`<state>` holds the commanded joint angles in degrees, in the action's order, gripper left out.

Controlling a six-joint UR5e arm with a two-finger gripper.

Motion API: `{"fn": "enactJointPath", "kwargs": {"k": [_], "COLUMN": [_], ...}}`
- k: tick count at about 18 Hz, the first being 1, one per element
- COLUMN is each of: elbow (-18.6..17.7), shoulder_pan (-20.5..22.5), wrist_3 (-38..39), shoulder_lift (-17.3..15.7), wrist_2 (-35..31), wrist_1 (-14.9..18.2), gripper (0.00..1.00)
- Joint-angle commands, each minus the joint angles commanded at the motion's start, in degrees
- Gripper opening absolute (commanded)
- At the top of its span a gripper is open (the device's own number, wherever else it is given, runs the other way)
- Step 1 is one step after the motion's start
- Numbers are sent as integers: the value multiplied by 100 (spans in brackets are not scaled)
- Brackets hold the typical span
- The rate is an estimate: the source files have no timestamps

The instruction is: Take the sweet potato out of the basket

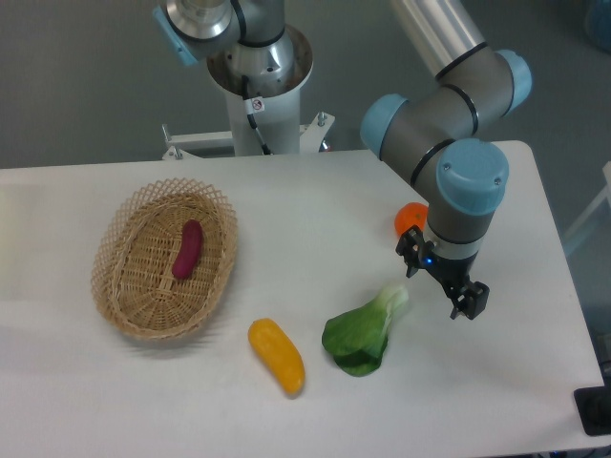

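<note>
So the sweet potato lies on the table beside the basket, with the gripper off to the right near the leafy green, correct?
Not quite: in the camera view the sweet potato lies inside the basket, not beside it. The gripper is indeed off to the right near the leafy green.

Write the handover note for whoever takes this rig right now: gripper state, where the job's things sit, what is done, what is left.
Gripper: open, holding nothing, hanging over the right side of the table, close to the leafy green vegetable.
Sweet potato: lying inside the wicker basket on the left side of the table, untouched.
Nearby: a yellow-orange vegetable lies on the table just right of the basket; an orange object sits partly hidden behind the arm.
Done: nothing yet.
Left: bring the gripper across to the basket, lower over the sweet potato, close on it, lift it out.
</note>
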<state>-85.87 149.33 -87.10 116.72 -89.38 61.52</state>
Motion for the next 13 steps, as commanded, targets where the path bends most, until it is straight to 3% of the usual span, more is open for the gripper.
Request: {"fn": "enactJointPath", "kwargs": {"k": [13], "elbow": [18], "shoulder_pan": [-9], "wrist_3": [79], "shoulder_lift": [26], "wrist_2": [0], "wrist_1": [0], "gripper": [100]}}
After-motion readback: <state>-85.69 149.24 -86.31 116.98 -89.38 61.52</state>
